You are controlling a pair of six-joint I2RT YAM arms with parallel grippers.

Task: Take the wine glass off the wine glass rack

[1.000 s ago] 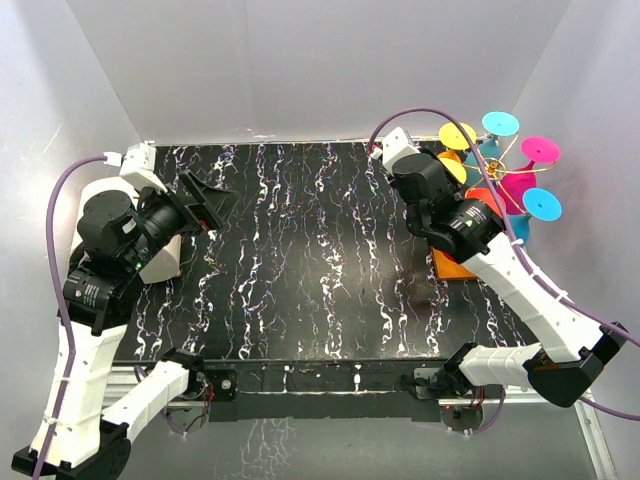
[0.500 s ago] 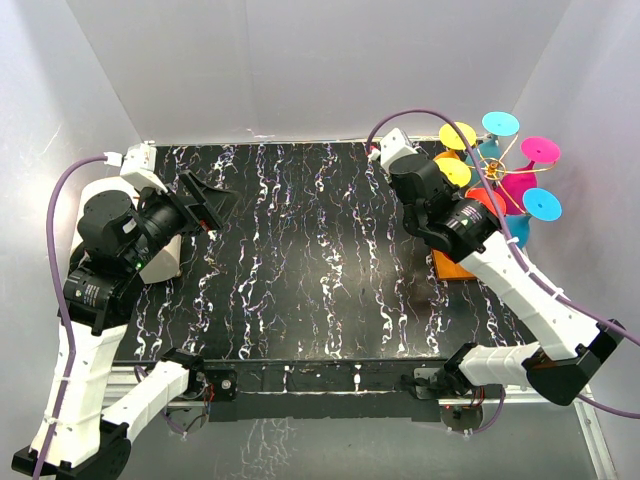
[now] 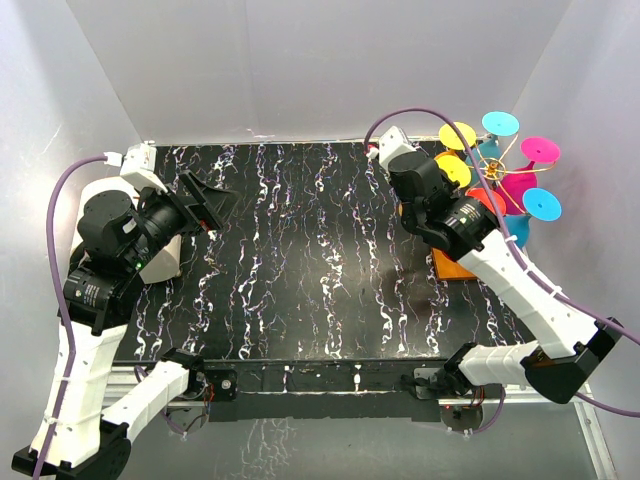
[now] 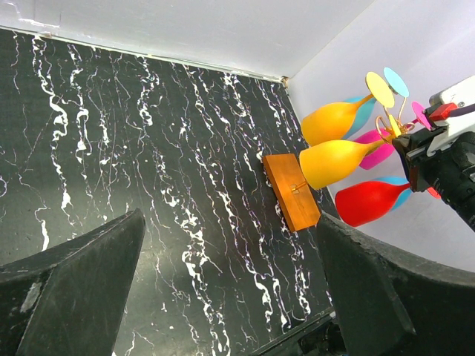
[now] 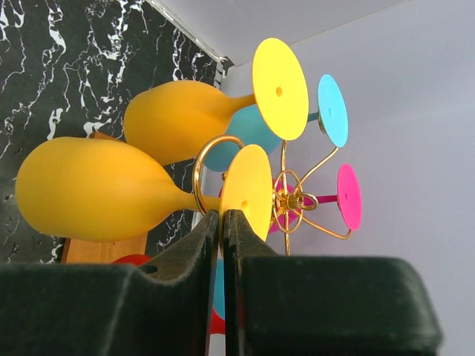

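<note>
the wine glass rack (image 3: 450, 265) is standing at the 2 o'clock corner of the black marble table (image 3: 300, 260), its orange base (image 4: 291, 191) lying flat and its gold wire hooks (image 5: 293, 200) carrying several coloured glasses upside-down-and-outward. the wine glass (image 5: 96, 189) being worked on is the nearer yellow one. it is hanging on the side of the rack facing 9 o'clock, its stem passing through a gold loop (image 5: 199, 167) and its foot sitting just inside that loop.

the right gripper (image 5: 221, 216) is clenching, its jaws pressed almost together on the rim of the glass's flat foot. it is looking like a pinch on the foot's edge, though the fingertips are covering the contact itself. the left gripper (image 4: 230, 219) is hanging released and wide at the 9 o'clock side of the table, well apart from everything.

the glass is looking like light, stiff, smooth plastic, so it is probably going to weigh little but slide easily in the pads. the stem is the sensible hold, since the bowl is too wide and slick. the bowl is acting as a lever on so thin a grip, so it may be swinging or twisting. the wire rack is light too, and any snag on the loop is risking dragging it along. the second yellow glass (image 5: 185, 122) is sitting close, toward 12 o'clock.
</note>
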